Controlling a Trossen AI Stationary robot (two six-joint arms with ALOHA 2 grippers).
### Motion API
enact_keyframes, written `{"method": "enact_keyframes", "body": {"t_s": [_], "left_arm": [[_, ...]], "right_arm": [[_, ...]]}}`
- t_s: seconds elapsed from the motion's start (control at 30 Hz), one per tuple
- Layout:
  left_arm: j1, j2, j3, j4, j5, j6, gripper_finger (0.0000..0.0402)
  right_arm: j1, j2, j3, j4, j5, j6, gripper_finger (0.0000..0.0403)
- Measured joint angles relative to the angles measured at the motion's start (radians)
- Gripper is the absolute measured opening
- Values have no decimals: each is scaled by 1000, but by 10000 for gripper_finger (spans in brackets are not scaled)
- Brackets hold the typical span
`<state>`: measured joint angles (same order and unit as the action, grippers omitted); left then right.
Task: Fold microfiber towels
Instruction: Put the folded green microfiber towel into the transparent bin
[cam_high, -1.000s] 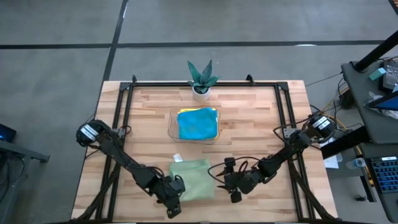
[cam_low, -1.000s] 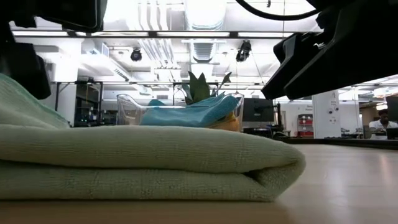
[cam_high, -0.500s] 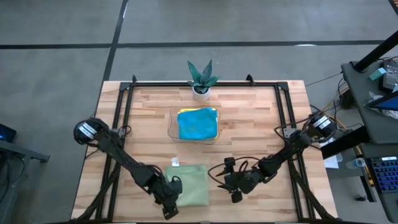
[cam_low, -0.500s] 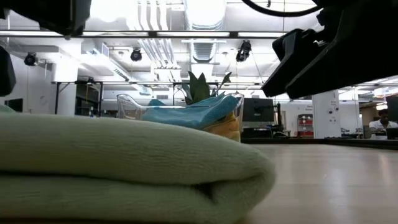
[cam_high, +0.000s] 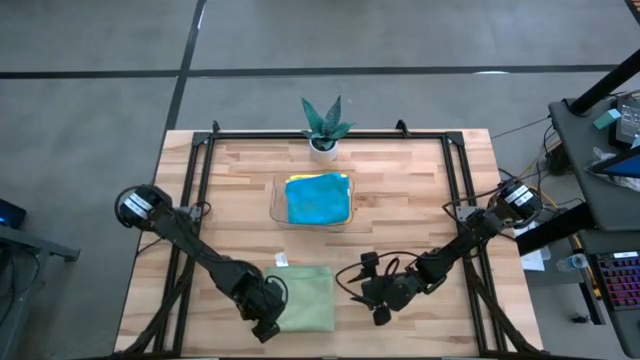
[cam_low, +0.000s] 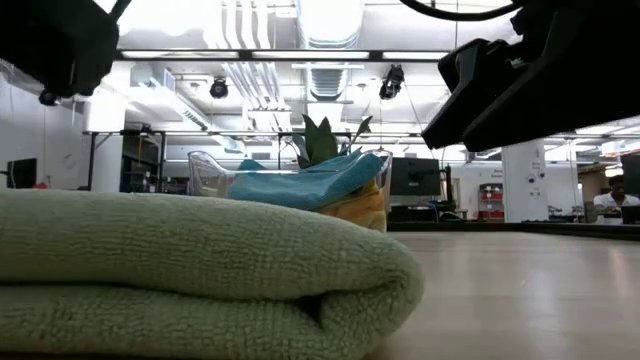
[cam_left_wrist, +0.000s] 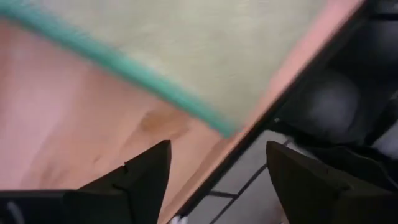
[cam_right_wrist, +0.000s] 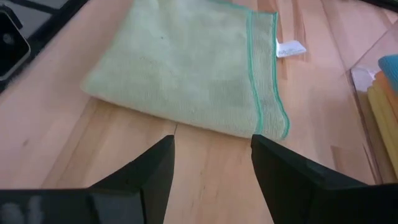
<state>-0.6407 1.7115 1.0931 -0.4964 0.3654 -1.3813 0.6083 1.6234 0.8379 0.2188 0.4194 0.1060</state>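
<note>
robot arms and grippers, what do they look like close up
Both are dark, jointed arms with rounded black motor housings at the base. The left gripper and right gripper each end in two flat, tapered black fingers. Thin black cables loop beside the right gripper.

A folded pale green towel with a darker green hem lies on the wooden table, its white tag sticking out. The right gripper hovers just beside it, fingers apart.
</note>
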Motion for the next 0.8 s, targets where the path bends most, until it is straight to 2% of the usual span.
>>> {"method": "enact_keyframes", "body": {"t_s": [0.1,0.23,0.37,0.47,0.6,0.7,0.8], "left_arm": [[8,-2,-2,-71,22,17,253],[19,-21,-1,-73,18,98,246],[45,-45,-10,-93,-55,169,227],[70,-66,-20,-121,-156,206,210],[105,-68,-42,-158,-299,120,191],[121,-61,-77,-157,-315,28,183],[116,-49,-98,-153,-315,6,180]], "right_arm": [[0,0,-1,-8,0,0,203],[0,0,-4,-8,0,-3,203],[0,0,-4,-5,0,-2,203],[0,0,-5,-5,0,4,203],[0,0,-5,-4,0,10,203],[0,0,-5,-4,0,14,203],[0,0,-5,-2,0,14,203]]}}
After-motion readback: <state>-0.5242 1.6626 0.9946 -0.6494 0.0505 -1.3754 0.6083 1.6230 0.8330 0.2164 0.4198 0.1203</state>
